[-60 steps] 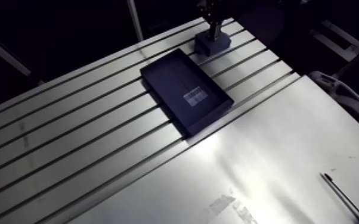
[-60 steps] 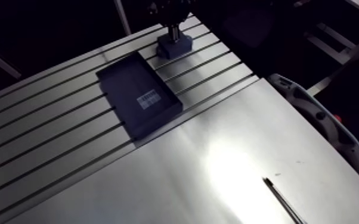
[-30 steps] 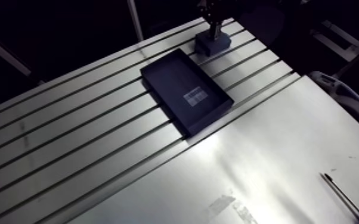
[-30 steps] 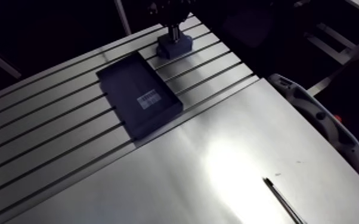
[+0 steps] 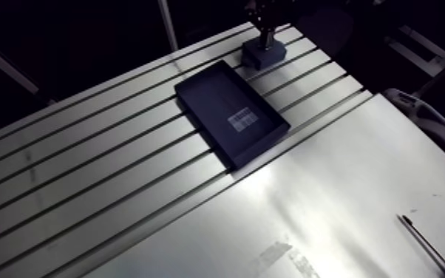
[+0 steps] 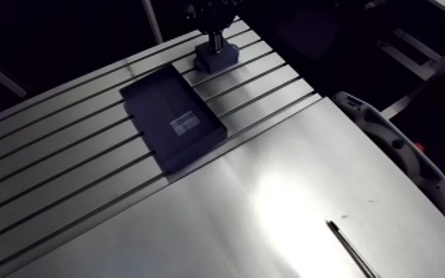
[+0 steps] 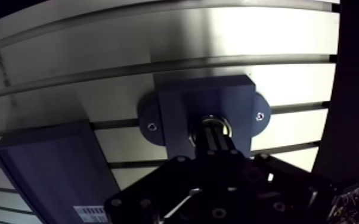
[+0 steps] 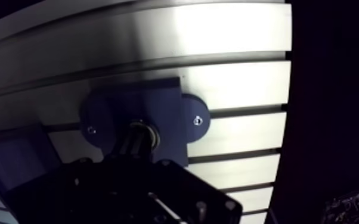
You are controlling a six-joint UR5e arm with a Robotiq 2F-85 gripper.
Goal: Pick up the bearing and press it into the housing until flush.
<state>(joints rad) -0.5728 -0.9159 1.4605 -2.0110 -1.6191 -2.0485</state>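
Wrist view, claw (image 7: pixel 213 126) state? (Obs 1)

Fingers pressed together, nothing pinched between them. Tips stand on the bearing (image 7: pixel 227 127), whose bright ring shows around them. (Obs 2)

Bearing where? (Obs 1)

In the bore at the middle of the housing (image 7: pixel 182 107). Pickup looks done; my guess is the pressing step is under way. Joined fingers make one stiff pusher, likely why they are shut. (Obs 2)

Flush? (Obs 1)

Cannot tell. The claw hides most of the ring, and no side view shows a step at the bore mouth. (Obs 2)

Housing fixed? (Obs 1)

Two ears, one screw in each (image 7: pixel 151 126), left and right of the bore. It sits across the slots of the counter (image 7: pixel 98 59), so probably bolted down to take the push. (Obs 2)

Arm view? (Obs 1)

Housing at the far end, wrist coming straight down onto it. Dark tray (image 5: pixel 229 111) lies just nearer and to the left, close beside the housing, white label (image 5: pixel 242 120) on its near half. Whether it holds anything is too dark to say. (Obs 2)

Risk? (Obs 1)

Off-centre push could cock the ring in the bore. The next move should stay vertical. (Obs 2)
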